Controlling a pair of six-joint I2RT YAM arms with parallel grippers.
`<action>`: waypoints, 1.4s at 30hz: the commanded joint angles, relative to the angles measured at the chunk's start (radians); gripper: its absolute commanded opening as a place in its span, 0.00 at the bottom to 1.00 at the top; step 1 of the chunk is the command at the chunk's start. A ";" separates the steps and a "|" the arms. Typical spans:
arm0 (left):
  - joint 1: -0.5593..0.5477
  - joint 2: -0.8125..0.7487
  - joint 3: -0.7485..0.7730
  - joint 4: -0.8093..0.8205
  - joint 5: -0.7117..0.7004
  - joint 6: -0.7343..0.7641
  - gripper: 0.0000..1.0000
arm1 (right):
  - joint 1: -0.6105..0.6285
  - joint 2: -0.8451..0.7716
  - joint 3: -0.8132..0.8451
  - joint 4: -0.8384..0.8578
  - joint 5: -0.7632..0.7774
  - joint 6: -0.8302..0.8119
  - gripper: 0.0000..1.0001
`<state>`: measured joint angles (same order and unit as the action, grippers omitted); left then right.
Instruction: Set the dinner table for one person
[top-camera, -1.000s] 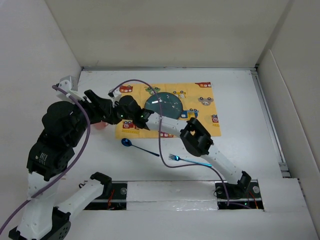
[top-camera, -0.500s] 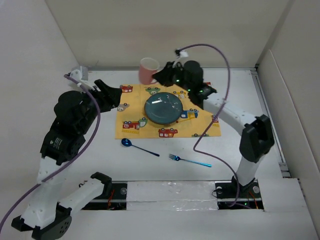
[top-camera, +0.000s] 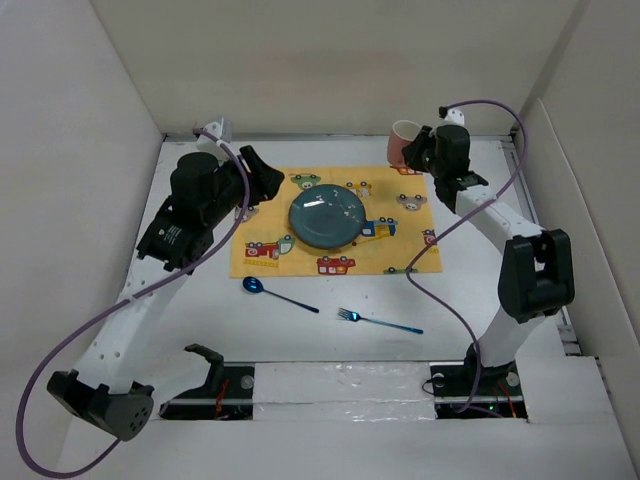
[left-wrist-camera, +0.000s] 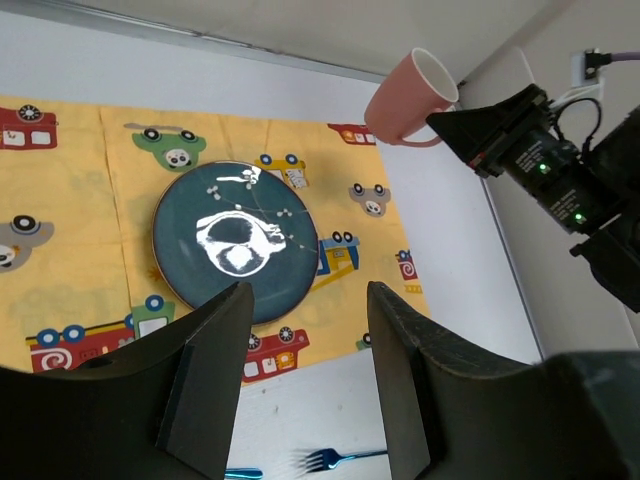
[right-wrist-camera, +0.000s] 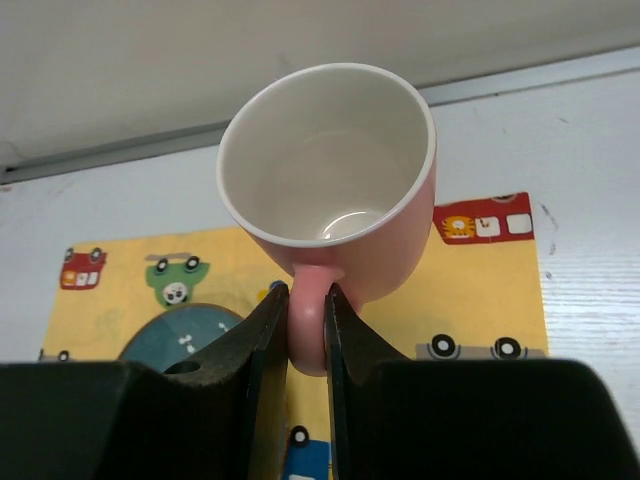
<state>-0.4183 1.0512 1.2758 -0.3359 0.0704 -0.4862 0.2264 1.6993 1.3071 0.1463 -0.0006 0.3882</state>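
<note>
Right pincer (right-wrist-camera: 305, 335) is clamped tight on the handle of a pink mug (right-wrist-camera: 330, 170), one finger on each side of the handle with no gap left. The mug is up at the far right, about over the far right corner of the yellow placemat (top-camera: 400, 225). It's tipped so the white inside faces the wrist cam, and it looks empty. From the left wrist view it seems to be off the bench (top-camera: 200, 310), not sitting on it.

Left pincer (left-wrist-camera: 310, 295) is partly open with nothing between the fingers. It hangs over the far left side of the placemat and looks down at the plate (top-camera: 327, 216).

The plate is dark teal and sits roughly in the middle of the placemat. The placemat lies flat on the far half of the bench.

Nearer the arms, off the mat on the bare white, there's a blue spoon (top-camera: 275, 293) on the left and a blue fork (top-camera: 378, 321) on the right. They're apart from each other and both lie at a slant.

The bench itself is the big white surface under all of it, walled in on the left, right and far sides, with both arm bases at its near edge.
</note>
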 joint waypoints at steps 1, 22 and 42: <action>-0.004 0.026 0.007 0.098 0.034 0.026 0.46 | -0.030 0.019 0.044 0.156 0.014 -0.020 0.00; -0.004 0.096 -0.041 0.115 0.057 0.026 0.45 | -0.082 0.220 0.095 0.205 0.045 -0.094 0.00; -0.004 0.004 -0.168 0.133 0.091 0.005 0.46 | -0.053 0.103 0.007 -0.039 0.152 -0.049 0.57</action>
<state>-0.4183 1.0939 1.1267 -0.2493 0.1345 -0.4721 0.1608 1.8610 1.3254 0.1207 0.0914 0.3389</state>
